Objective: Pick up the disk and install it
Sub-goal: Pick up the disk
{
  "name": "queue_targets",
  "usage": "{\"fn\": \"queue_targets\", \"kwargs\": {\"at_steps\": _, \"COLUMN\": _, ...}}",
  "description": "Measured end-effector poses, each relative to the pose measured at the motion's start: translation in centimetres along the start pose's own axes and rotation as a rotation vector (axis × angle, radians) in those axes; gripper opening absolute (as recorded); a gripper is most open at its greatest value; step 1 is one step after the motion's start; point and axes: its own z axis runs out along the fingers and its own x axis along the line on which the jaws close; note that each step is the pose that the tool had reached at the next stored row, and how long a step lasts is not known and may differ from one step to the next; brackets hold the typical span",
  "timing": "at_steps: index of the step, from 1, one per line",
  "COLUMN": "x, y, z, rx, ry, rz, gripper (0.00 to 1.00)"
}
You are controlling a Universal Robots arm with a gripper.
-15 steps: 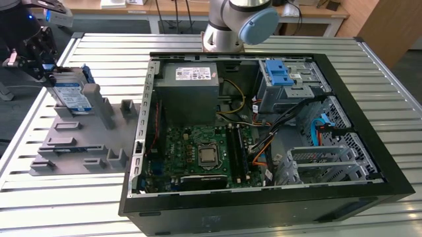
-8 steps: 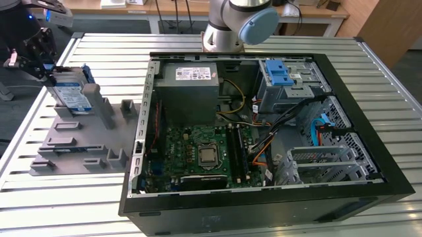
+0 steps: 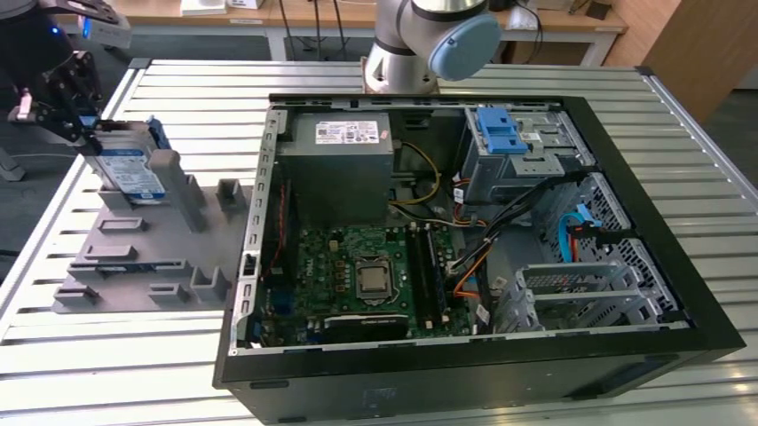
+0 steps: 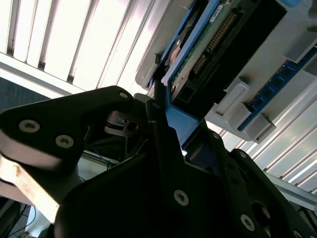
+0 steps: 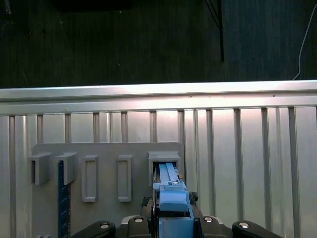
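Jaws are clamping narrow on the blue carrier edge of the disk (image 4: pixel 198 54); in both wrist views I am seeing that blue frame pinched between the black fingers (image 4: pixel 161 129). I am watching the gripper (image 3: pixel 92 135) hanging at the exterior view's left, over the grey fixture (image 3: pixel 142 266) on the slatted metal table (image 3: pixel 119 373). The disk is standing upright on edge, its lower end sitting at 1 tall slot of the fixture; I cannot tell whether it is touching the slot floor. 1 blue circuit strip (image 5: pixel 61 198) is standing in another slot, apart from it. The open computer case (image 3: pixel 698 328) is lying just beside the fixture, on the exterior view's right, with its drive cage (image 3: pixel 521 155) carrying a blue latch (image 3: pixel 501 131).
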Motion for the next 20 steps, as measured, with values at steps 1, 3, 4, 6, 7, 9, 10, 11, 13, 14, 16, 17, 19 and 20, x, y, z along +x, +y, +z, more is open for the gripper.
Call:
{"fn": "queue_targets", "kwargs": {"at_steps": 1, "x": 0.00, "y": 0.00, "z": 0.00, "rx": -0.0002, "ry": 0.0001, "rz": -0.010, "gripper": 0.36}}
{"fn": "queue_targets", "kwargs": {"at_steps": 3, "x": 0.02, "y": 0.00, "z": 0.00, "rx": -0.0003, "ry": 0.0005, "rz": -0.025, "gripper": 0.36}}
{"fn": "queue_targets", "kwargs": {"at_steps": 4, "x": 0.02, "y": 0.00, "z": 0.00, "rx": -0.0005, "ry": 0.0006, "rz": -0.029, "gripper": 0.36}}
{"fn": "queue_targets", "kwargs": {"at_steps": 6, "x": 0.02, "y": 0.00, "z": 0.00, "rx": -0.0006, "ry": 0.0006, "rz": -0.031, "gripper": 0.36}}
{"fn": "queue_targets", "kwargs": {"at_steps": 7, "x": 0.02, "y": 0.00, "z": 0.00, "rx": -0.0005, "ry": 0.0006, "rz": -0.031, "gripper": 0.36}}
{"fn": "queue_targets", "kwargs": {"at_steps": 9, "x": 0.02, "y": 0.00, "z": 0.00, "rx": -0.0006, "ry": 0.0006, "rz": -0.031, "gripper": 0.36}}
{"fn": "queue_targets", "kwargs": {"at_steps": 10, "x": 0.02, "y": 0.00, "z": 0.00, "rx": -0.0005, "ry": 0.0006, "rz": -0.031, "gripper": 0.36}}
{"fn": "queue_targets", "kwargs": {"at_steps": 11, "x": 0.02, "y": 0.00, "z": 0.00, "rx": -0.0005, "ry": 0.0006, "rz": -0.031, "gripper": 0.36}}
{"fn": "queue_targets", "kwargs": {"at_steps": 13, "x": 0.02, "y": 0.00, "z": 0.00, "rx": -0.0005, "ry": 0.0006, "rz": -0.031, "gripper": 0.38}}
{"fn": "queue_targets", "kwargs": {"at_steps": 14, "x": 0.02, "y": 0.00, "z": 0.00, "rx": -0.0005, "ry": 0.0006, "rz": -0.031, "gripper": 0.38}}
{"fn": "queue_targets", "kwargs": {"at_steps": 16, "x": 0.02, "y": 0.00, "z": 0.00, "rx": -0.0005, "ry": 0.0006, "rz": -0.031, "gripper": 0.44}}
{"fn": "queue_targets", "kwargs": {"at_steps": 17, "x": 0.02, "y": 0.00, "z": 0.00, "rx": -0.0005, "ry": 0.0006, "rz": -0.031, "gripper": 0.44}}
{"fn": "queue_targets", "kwargs": {"at_steps": 19, "x": 0.03, "y": 0.00, "z": 0.00, "rx": -0.0006, "ry": 0.0007, "rz": -0.031, "gripper": 0.42}}
{"fn": "queue_targets", "kwargs": {"at_steps": 20, "x": 0.02, "y": 0.00, "z": 0.00, "rx": -0.0006, "ry": 0.0007, "rz": -0.031, "gripper": 0.42}}
